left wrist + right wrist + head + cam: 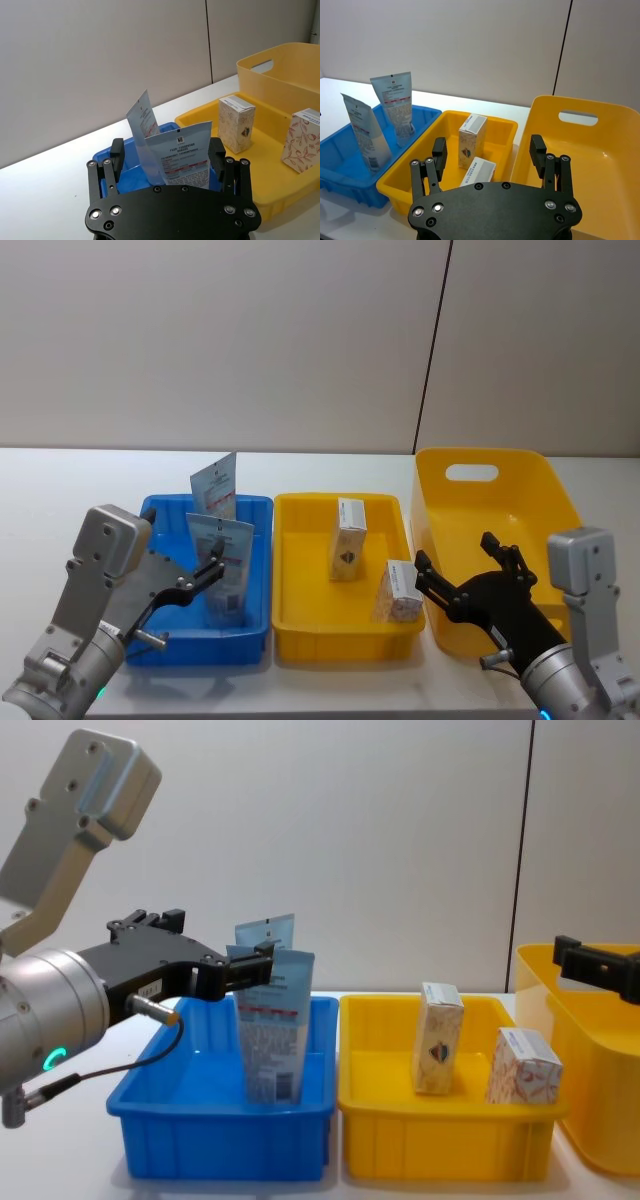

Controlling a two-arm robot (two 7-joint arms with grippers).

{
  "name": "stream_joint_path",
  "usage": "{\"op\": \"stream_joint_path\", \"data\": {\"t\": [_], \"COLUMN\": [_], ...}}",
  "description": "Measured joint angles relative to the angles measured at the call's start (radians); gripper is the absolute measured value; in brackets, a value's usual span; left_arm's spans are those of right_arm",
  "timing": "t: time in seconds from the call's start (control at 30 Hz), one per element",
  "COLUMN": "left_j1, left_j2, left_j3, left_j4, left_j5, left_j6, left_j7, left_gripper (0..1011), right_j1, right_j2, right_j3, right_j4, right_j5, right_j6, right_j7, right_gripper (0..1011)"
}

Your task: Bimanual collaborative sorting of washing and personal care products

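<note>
The bases of both tubes are sunk behind the wall of the blue bin [220,1140], which sits just beside the left side of the yellow tray [330,640]. Their print is too small to read. From the chest, the right pincer [572,956] is cut off by the frame edge, to the right of the tray. In the head view the left pincer [213,568] covers part of the front tube [236,550]. The rear tube [215,490] leans behind it, both left of the tray.

The left wrist view is plainer: the pincer's fingers [117,150] stand apart on either side of the front tube's flat top, though I cannot tell whether one touches it. The right wrist view shows the right pincer spread wide and holding nothing, above the tray's right end, where the yellow tub [540,490] stands close by.

Inside the tray stand the emblem box [348,540] and, nearer its front right corner, the orange-patterned box [398,592]. Under the tray lies a white tabletop [60,480]. Behind it is a pale panelled wall [200,340].
</note>
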Motion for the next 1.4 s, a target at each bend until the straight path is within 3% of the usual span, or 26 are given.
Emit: {"op": "stream_joint_path", "data": {"t": [1.4], "left_j1": [0.000], "left_j2": [0.000], "left_j3": [0.000], "left_j4": [0.000], "left_j5": [0.000], "left_j6": [0.000], "left_j7": [0.000], "left_gripper": [1001], "right_j1": [0.000], "right_j2": [0.000], "right_j3": [0.000], "right_j4": [0.000], "right_j5": [0.000], "right_j6": [0.000], "right_j7": [0.000], "right_gripper": [1004]}}
